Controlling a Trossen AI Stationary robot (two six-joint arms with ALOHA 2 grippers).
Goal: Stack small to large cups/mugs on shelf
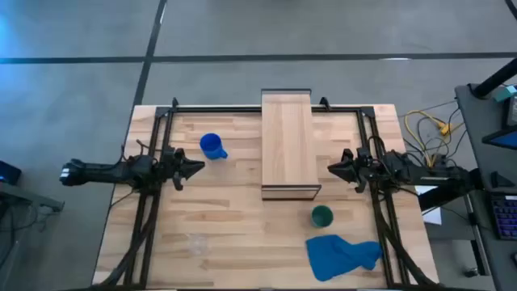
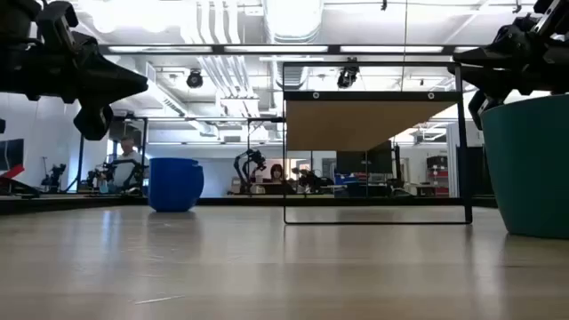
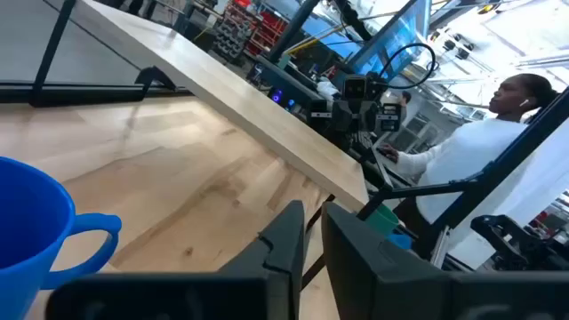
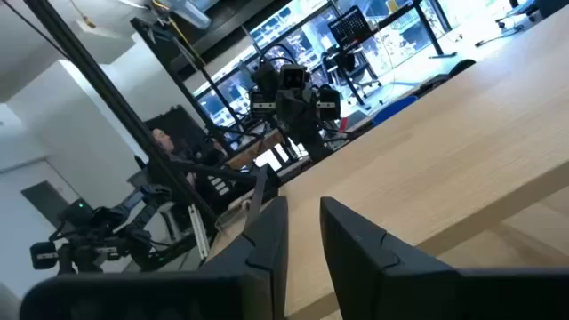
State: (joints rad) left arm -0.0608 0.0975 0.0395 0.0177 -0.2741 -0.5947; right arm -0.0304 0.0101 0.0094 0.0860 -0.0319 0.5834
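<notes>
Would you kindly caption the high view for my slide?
Both arms wait beside the empty shelf; blue mug, green cup and clear cup stand on the table.
</notes>
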